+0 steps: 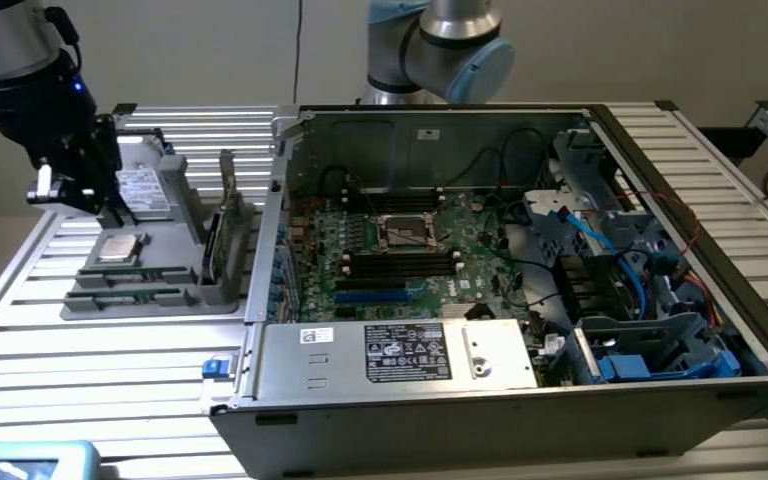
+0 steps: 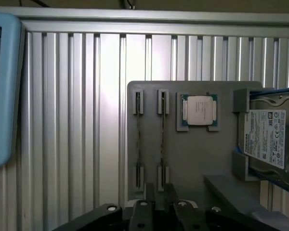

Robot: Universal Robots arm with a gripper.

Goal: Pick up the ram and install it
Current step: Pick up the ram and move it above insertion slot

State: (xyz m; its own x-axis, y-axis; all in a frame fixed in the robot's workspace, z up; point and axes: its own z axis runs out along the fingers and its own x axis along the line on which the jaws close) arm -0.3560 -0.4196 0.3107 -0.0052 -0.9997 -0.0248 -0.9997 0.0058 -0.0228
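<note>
Checker: Surface?

Labeller: Slatted silver aluminium table (image 1: 91, 380). At the exterior view's left sits a flat grey plastic parts tray (image 2: 192, 159). At its right sits an open black metal computer case (image 1: 491, 425) with a green motherboard (image 1: 458, 235) inside.

Checker: Ram?

Labeller: Two thin narrow green ram sticks, both in the tray, standing on edge side by side in its slotted holders. First ram stick (image 2: 162, 139) lines up with the gripper. Second ram stick (image 2: 138, 139) is just beside it.

Checker: Gripper?

Labeller: Black two-finger gripper (image 2: 162, 192) hangs over the tray's end by those holders. Fingers (image 2: 143, 211) stand apart, clamped on nothing. They don't touch the first stick.

Checker: Rest of the tray?

Labeller: Square silver-lidded processor chip (image 2: 199, 109) in a bracket, near the sticks. Silver hard drive with a white label (image 2: 265, 137) on the chip's far side. Light-blue-edged device (image 2: 5, 96) on the table, well apart from the tray.

Checker: Motherboard?

Labeller: Long black slots (image 1: 398, 265) and a blue slot (image 1: 371, 296) run near its middle.
</note>
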